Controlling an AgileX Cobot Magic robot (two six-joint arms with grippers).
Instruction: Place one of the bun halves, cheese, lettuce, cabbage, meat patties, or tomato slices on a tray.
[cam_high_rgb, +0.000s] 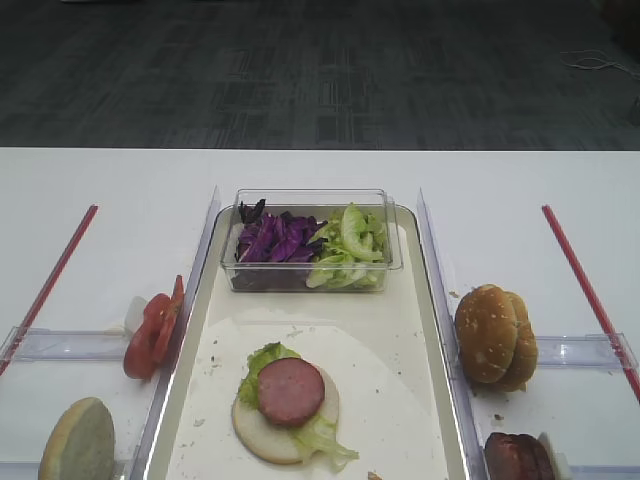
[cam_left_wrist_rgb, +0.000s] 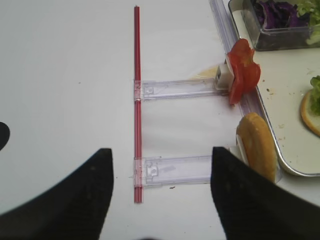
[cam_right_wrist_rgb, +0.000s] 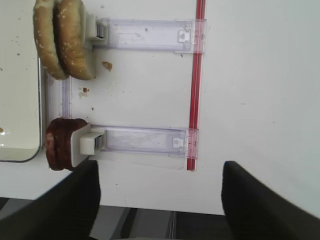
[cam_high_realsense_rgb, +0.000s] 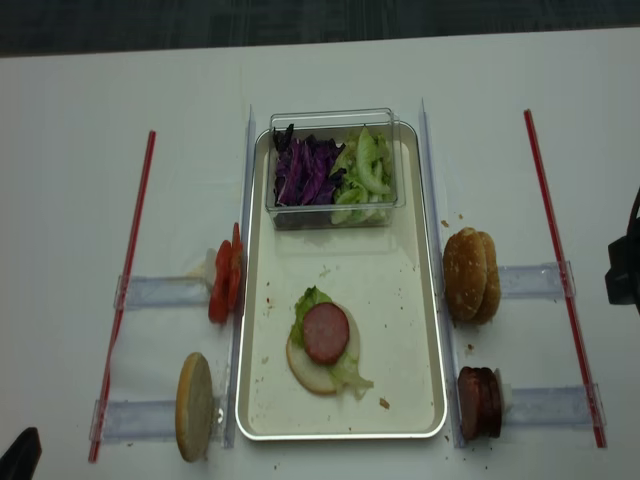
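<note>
Right end effector (cam_right_wrist_rgb: 160, 200) has its fingers spread wide, holding nothing. Meat patties (cam_right_wrist_rgb: 60, 144) stand on edge just ahead-left of it beside the tray (cam_right_wrist_rgb: 20, 125). Probably light, soft, greasy, so pinch across the flat faces gently.

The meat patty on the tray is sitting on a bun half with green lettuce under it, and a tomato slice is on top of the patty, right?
Not quite. The meat patty on the tray does sit on a bun half with lettuce under it, but nothing is on top of it. The exterior high view shows the tomato slices standing off the tray, on its left.
</note>
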